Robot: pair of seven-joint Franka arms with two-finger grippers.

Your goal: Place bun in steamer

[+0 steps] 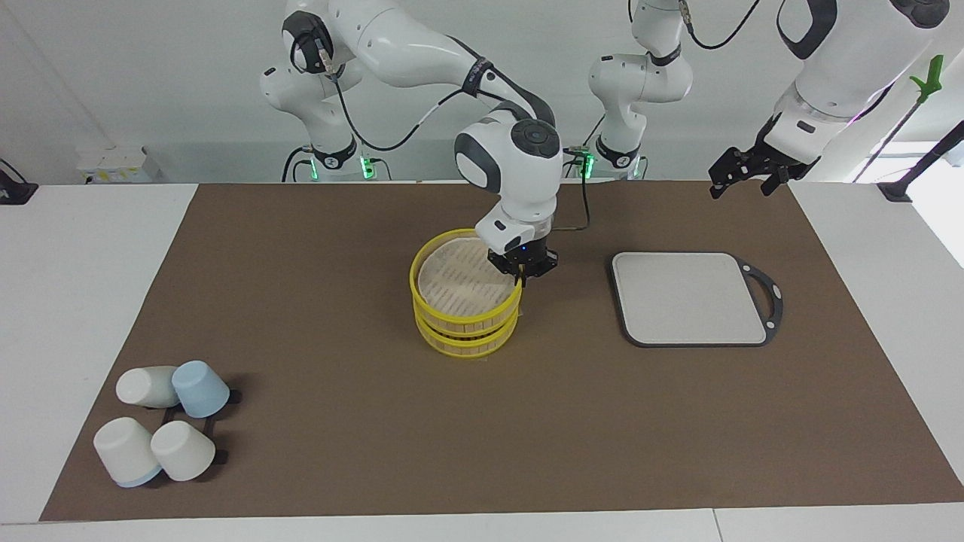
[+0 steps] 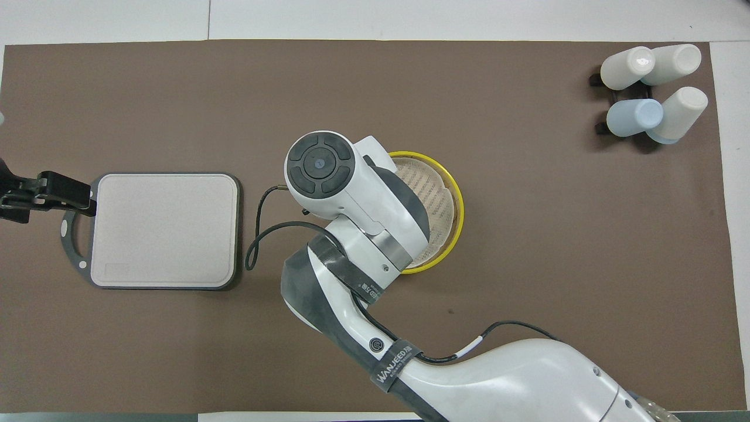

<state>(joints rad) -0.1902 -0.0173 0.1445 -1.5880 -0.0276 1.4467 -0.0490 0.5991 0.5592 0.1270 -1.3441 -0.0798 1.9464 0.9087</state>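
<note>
While the left gripper (image 1: pixel 742 177) is hanging open and empty, raised over the mat by the handle end of the grey board (image 1: pixel 689 297), that arm is simply waiting. The right gripper (image 1: pixel 520 277) is doing the work: its fingertips are pinching shut on the yellow rim of the lid (image 1: pixel 461 280), at the edge toward the left arm's end of the table. The lid is sitting on top of the steamer (image 1: pixel 467 342), the two rims nearly in line.

The bun is not showing in either view (most likely it is lying inside, under the lid).

To finish well, the gripper should be lowering the lid until its rim is resting level all round, then opening and rising straight up, so the lid is not dragged askew. Farthest from the robots, the cups (image 1: pixel 162 421) are lying well apart from it all.
</note>
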